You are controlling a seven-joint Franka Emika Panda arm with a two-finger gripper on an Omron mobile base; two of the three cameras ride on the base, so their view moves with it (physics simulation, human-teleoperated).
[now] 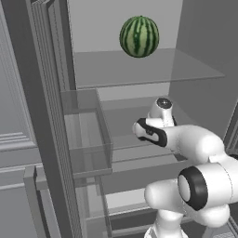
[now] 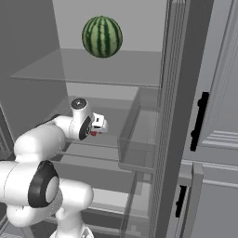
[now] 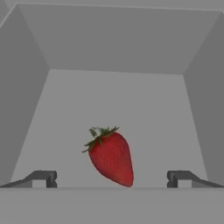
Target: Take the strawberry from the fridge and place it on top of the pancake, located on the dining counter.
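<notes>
The strawberry, bright red with a green leafy cap, lies on a pale shelf inside the open fridge. In the hand view it sits between my two dark fingertips, close in front of them and touching neither. My gripper is open, with its jaws wide apart on either side of the fruit. From the right base view the hand reaches onto the middle shelf, with a speck of the red strawberry just under it. The pancake and the dining counter are out of view.
A big striped green watermelon sits on the glass shelf above the hand. Clear door bins hang on the open doors on both sides. The fridge's side and back walls close in around the shelf.
</notes>
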